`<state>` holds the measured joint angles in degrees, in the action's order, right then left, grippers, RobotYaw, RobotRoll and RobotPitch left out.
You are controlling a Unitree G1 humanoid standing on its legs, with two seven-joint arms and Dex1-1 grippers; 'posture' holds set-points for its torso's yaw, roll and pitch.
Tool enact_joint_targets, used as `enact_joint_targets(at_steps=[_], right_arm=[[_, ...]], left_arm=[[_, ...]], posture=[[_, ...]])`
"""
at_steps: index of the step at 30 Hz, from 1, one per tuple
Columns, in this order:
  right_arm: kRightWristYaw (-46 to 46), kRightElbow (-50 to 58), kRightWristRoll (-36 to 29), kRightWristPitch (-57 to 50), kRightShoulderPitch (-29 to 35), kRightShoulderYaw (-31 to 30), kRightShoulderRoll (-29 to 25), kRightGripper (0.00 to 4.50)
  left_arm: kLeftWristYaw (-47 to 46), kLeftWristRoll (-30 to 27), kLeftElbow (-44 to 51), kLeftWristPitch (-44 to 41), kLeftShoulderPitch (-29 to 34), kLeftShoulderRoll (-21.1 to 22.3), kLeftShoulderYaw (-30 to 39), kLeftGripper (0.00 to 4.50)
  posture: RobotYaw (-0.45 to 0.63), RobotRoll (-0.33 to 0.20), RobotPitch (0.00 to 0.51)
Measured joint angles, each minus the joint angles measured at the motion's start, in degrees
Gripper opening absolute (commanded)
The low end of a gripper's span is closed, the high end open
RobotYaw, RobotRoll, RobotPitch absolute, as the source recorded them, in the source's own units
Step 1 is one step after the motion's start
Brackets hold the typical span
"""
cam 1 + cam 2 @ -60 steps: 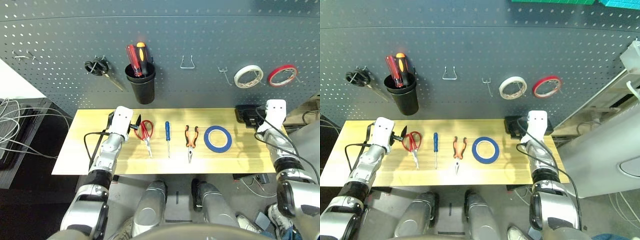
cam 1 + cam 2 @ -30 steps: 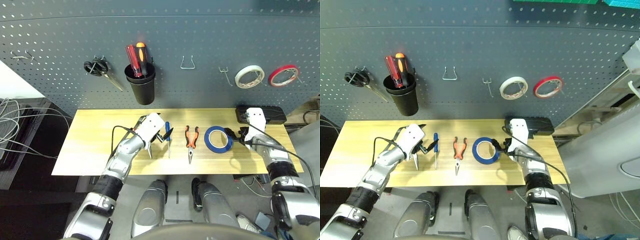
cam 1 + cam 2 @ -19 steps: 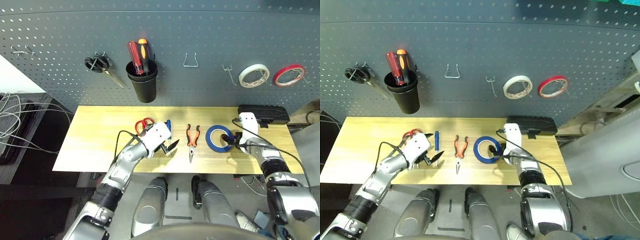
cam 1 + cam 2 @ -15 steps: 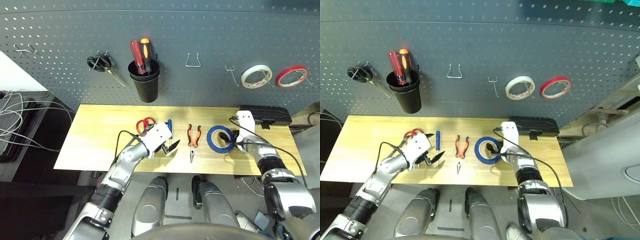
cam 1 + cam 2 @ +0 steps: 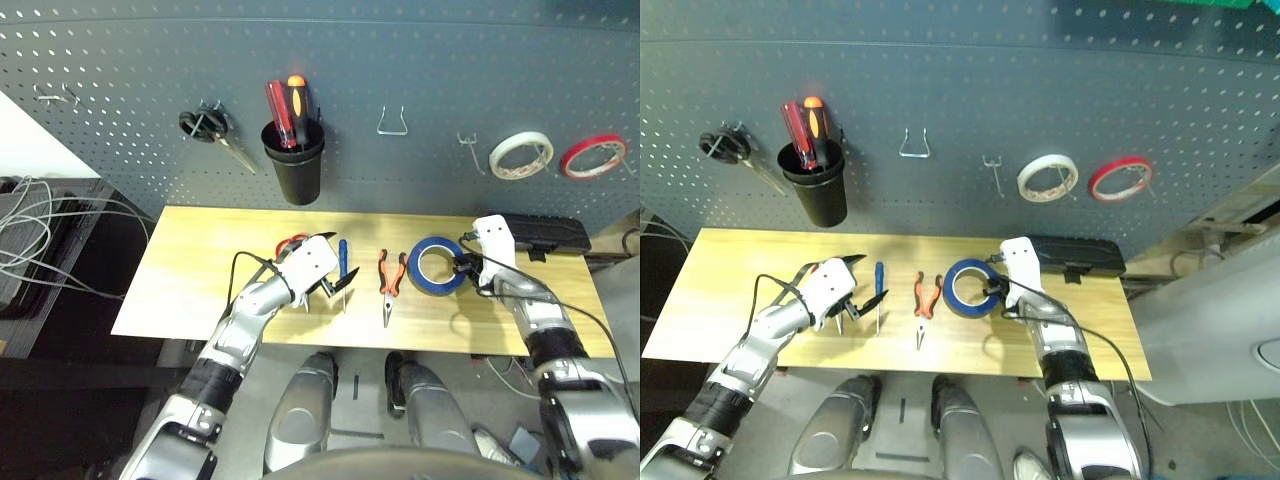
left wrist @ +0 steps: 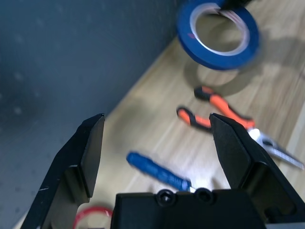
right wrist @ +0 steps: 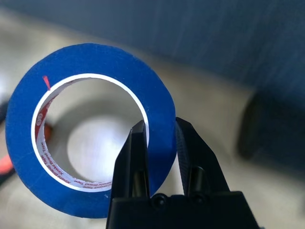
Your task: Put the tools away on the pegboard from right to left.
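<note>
Wooden table (image 5: 200, 262) below grey-blue pegboard (image 5: 420, 60), cables (image 5: 40, 235) left.

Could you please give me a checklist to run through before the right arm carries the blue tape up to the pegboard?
1. Right gripper shut on the blue tape ring, one finger inside and one outside: ok.
2. Ring off the table; its shadow lies on the wood beneath: ok.
3. Bare hook on the pegboard, left of the white tape ring: ok.
4. Left gripper open, holding nothing, away from the ring's path: ok.
5. Pliers and screwdriver lying on the table: ok.
6. Firmness of the grip: cannot tell.
</note>
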<state>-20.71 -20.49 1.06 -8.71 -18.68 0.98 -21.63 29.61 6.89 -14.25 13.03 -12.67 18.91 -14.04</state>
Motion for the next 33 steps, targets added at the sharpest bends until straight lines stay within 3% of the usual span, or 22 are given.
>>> enact_joint_targets(at_steps=[8, 17, 25, 33], right_arm=[[-0.9, 17.4, 2.3, 12.3, 8.8, -1.8, -3.0, 0.70], [0.3, 26.2, 3.7, 16.5, 15.9, -0.3, -5.1, 0.70], [4.9, 35.1, 5.4, 21.0, 20.3, 3.2, -4.9, 0.70], [7.8, 38.0, 6.1, 22.7, 20.0, 7.5, -4.9, 0.70]], left_arm=[[0.0, -1.1, 0.0, 4.5, -0.7, -0.3, 0.5, 4.50], [0.1, -1.5, -0.9, 6.7, -1.9, -0.1, 0.7, 4.50], [2.6, -5.1, -0.5, 8.9, -2.4, -0.3, 0.8, 4.50], [6.2, -8.6, 0.2, 11.1, -3.4, -1.1, 1.0, 4.50]], posture=[[0.08, 0.000, 0.208], [0.06, 0.000, 0.222], [0.03, 0.000, 0.229], [0.01, 0.000, 0.222]])
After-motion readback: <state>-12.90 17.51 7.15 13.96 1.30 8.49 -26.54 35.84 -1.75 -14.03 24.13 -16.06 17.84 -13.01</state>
